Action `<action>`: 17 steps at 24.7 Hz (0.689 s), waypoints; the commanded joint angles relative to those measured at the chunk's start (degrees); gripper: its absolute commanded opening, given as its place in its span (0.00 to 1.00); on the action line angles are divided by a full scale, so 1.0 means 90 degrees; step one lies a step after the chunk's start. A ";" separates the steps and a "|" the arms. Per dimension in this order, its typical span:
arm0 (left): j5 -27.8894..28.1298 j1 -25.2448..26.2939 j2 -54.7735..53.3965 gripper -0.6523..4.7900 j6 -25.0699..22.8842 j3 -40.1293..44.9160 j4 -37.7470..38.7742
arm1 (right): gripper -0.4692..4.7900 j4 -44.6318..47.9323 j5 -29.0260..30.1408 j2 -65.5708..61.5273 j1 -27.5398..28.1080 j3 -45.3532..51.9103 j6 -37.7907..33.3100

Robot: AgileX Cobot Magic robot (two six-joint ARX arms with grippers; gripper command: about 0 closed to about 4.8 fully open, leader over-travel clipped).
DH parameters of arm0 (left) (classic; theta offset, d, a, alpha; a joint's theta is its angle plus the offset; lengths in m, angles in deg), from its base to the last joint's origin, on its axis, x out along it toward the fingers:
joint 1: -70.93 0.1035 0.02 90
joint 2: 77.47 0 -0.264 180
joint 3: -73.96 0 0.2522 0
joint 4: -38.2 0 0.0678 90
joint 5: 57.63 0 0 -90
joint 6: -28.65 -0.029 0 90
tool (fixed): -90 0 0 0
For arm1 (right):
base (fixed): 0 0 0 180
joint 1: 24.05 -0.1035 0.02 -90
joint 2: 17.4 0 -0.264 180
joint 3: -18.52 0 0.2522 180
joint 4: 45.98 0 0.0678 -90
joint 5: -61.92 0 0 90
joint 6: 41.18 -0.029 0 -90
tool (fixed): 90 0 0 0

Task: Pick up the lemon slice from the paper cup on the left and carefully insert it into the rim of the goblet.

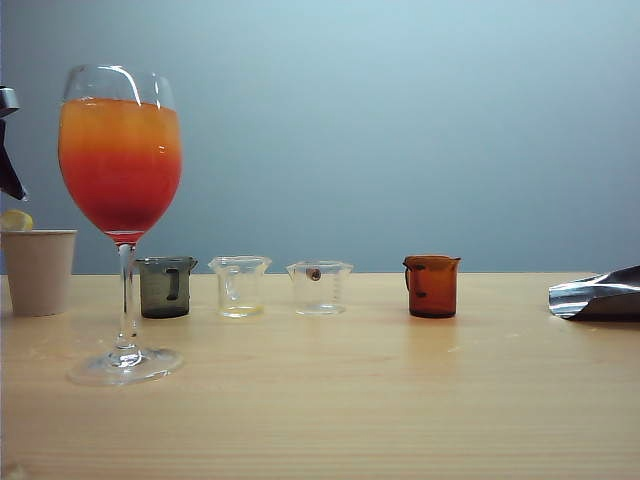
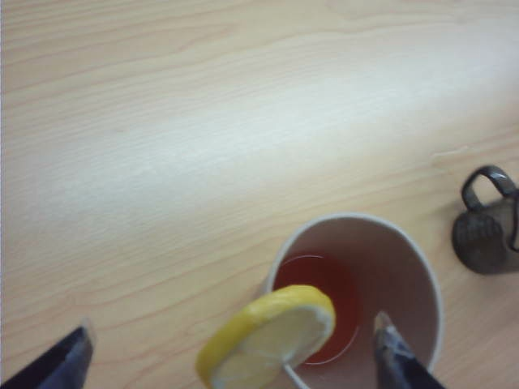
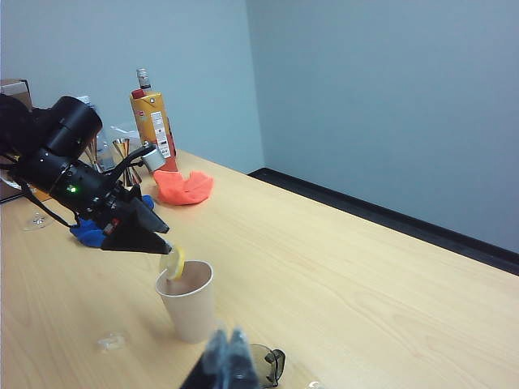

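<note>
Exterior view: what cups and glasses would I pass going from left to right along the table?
paper cup → goblet → grey beaker → clear beaker → second clear beaker → amber beaker

Goblet point(image 1: 121, 160) stands upright on the worktop point(image 1: 350, 400), left of centre, nearest the camera; drink layered orange over red. Paper cup point(image 1: 38, 272) at far left, behind the goblet, lemon slice point(image 1: 16, 220) sitting at its rim. Dark part of the left arm point(image 1: 8, 150) at the left edge above the cup; its gripper is mostly out of frame. Row of small beakers behind the goblet stem: grey beaker point(image 1: 166, 287), two clear beakers point(image 1: 240, 286) point(image 1: 320, 287), then amber beaker point(image 1: 432, 285) well apart to the right. Right gripper point(image 1: 597, 294) well above the worktop; can't tell its jaw state.
</note>
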 commanded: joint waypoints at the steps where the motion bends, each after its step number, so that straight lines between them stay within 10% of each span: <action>1: -0.0019 -0.0002 0.0029 1.00 -0.0452 -0.0019 0.0073 | 0.08 0.0070 -0.0015 0.0017 -0.0005 -0.0022 0.0012; 17: 0.0333 -0.0015 -0.0296 1.00 -0.0981 -0.0007 -0.0255 | 0.08 -0.0090 -0.0058 -0.0056 -0.0005 -0.0019 0.0015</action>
